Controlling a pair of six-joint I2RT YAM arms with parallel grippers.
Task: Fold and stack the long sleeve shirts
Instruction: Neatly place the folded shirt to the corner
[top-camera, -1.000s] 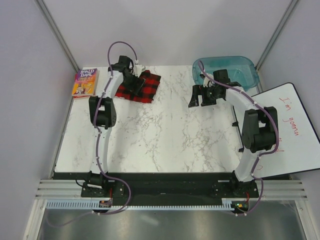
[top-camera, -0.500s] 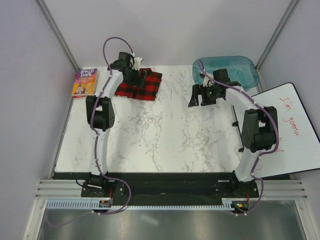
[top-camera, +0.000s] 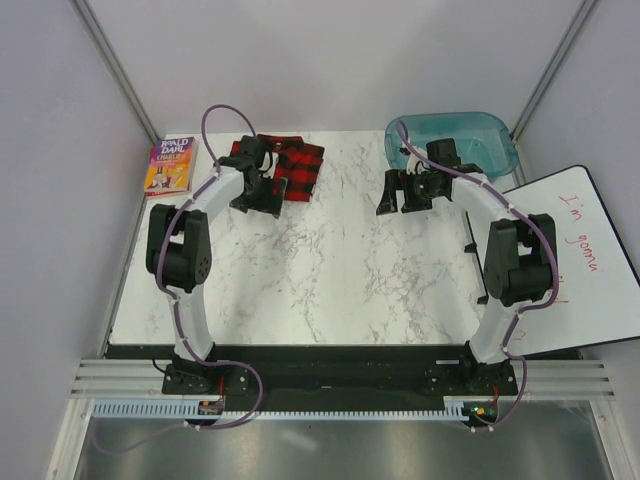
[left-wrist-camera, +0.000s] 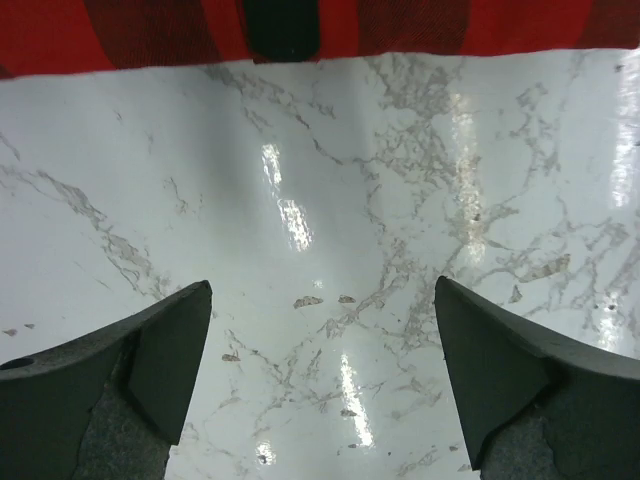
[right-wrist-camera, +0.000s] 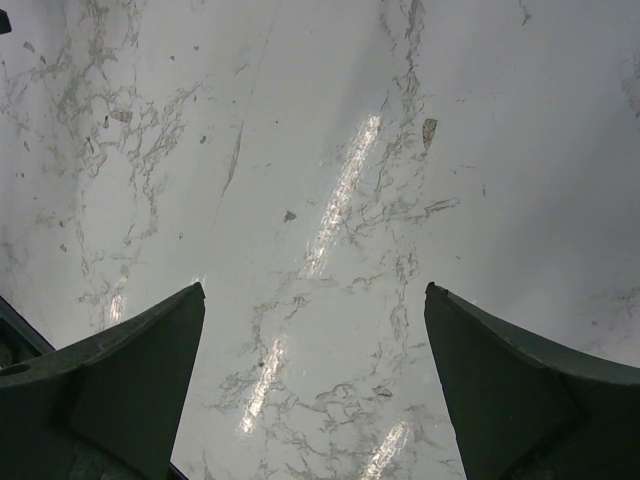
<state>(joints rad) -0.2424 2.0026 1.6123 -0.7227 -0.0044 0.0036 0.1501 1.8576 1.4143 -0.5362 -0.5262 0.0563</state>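
Note:
A folded red-and-black check long sleeve shirt (top-camera: 297, 170) lies as a small bundle at the back left of the table. Its near edge shows as a red strip along the top of the left wrist view (left-wrist-camera: 450, 25). My left gripper (top-camera: 262, 197) is open and empty, just in front of the bundle over bare marble (left-wrist-camera: 320, 300). My right gripper (top-camera: 392, 200) is open and empty over bare marble (right-wrist-camera: 320, 250) at the back right, near the teal bin.
A paperback book (top-camera: 171, 165) lies at the back left corner. A teal plastic bin (top-camera: 470, 135) stands at the back right. A whiteboard (top-camera: 585, 260) with red writing lies past the right table edge.
My left gripper has moved off the shirt bundle and drawn back toward the near side. The bundle has shifted slightly right and back. The right arm has not moved.

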